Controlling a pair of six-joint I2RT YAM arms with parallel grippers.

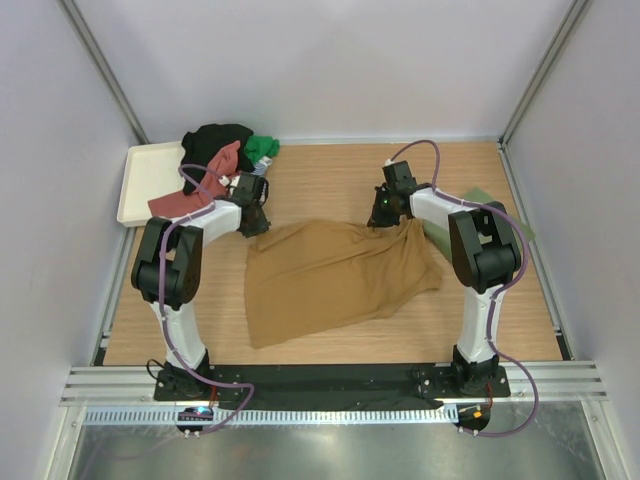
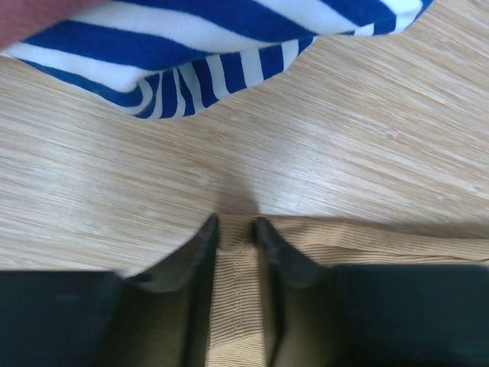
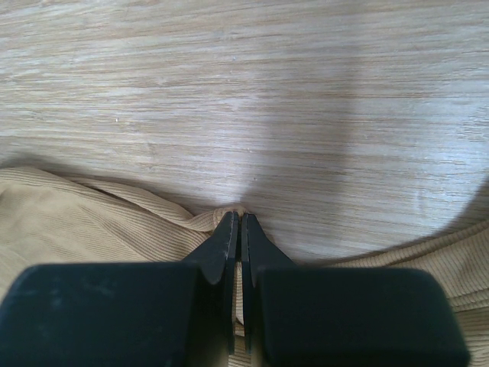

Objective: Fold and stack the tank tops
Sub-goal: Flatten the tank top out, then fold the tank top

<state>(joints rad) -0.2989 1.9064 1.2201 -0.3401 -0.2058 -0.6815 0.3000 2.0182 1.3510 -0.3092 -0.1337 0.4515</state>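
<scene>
Early days — the mustard tank top (image 1: pixel 335 275) lies spread on the surface (image 1: pixel 330 180), both arms' jaws pinching its far edge, not folded yet — other tops (image 1: pixel 215 145) heaped behind.

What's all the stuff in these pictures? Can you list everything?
table: one, light wood, under everything
tray: one, cream, far left
brown top: one, mustard, spread out in the middle
black top: one, black, far-left pile
red top: one, red, same pile, overlapping the tray
green top: one, bright green, pile's right edge
striped top: one, blue and white, beside the pile
olive top: one, olive, right side
left claw: one, black, pinching the brown top
right claw: one, black, pinching the brown top
</scene>
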